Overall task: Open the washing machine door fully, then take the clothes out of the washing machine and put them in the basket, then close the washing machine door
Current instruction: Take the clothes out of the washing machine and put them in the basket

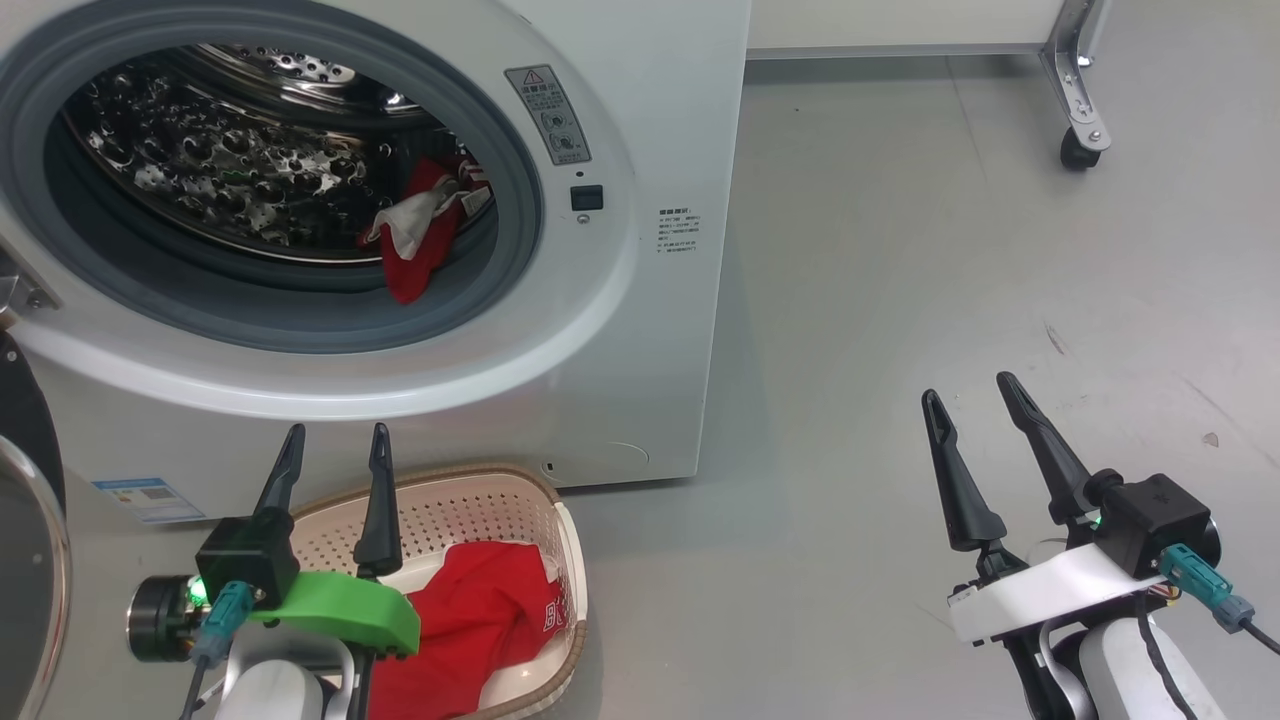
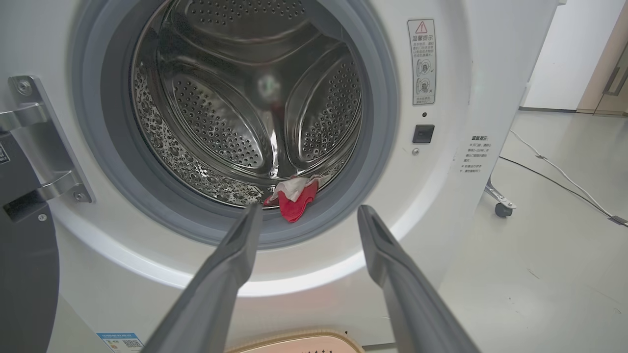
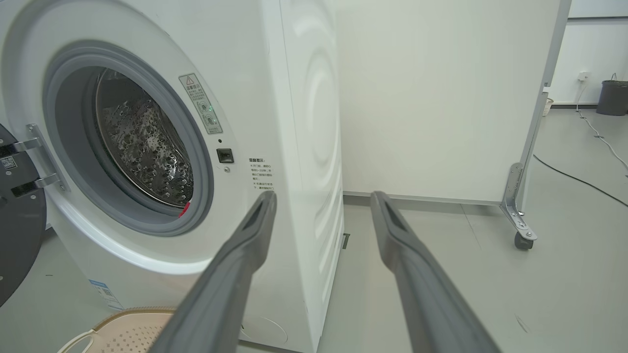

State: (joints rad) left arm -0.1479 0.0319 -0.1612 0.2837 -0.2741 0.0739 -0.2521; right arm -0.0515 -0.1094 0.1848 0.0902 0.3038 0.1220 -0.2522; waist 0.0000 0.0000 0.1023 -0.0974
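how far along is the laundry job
Done: the washing machine door stands open, and one red garment lies in the basket. In hand: nothing; the left end effector and right end effector are open and empty. Left: the red-and-white garment at the lip of the drum, then shutting the door.

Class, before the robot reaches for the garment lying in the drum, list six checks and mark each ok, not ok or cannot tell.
1. washing machine door clear of the opening: ok.
2. left tool open and empty: ok.
3. right tool open and empty: ok.
4. red garment exposed at the front of the drum: ok.
5. basket below the opening, with room beside its jersey: ok.
6. Nothing else in the drum: cannot tell, its floor is partly hidden.
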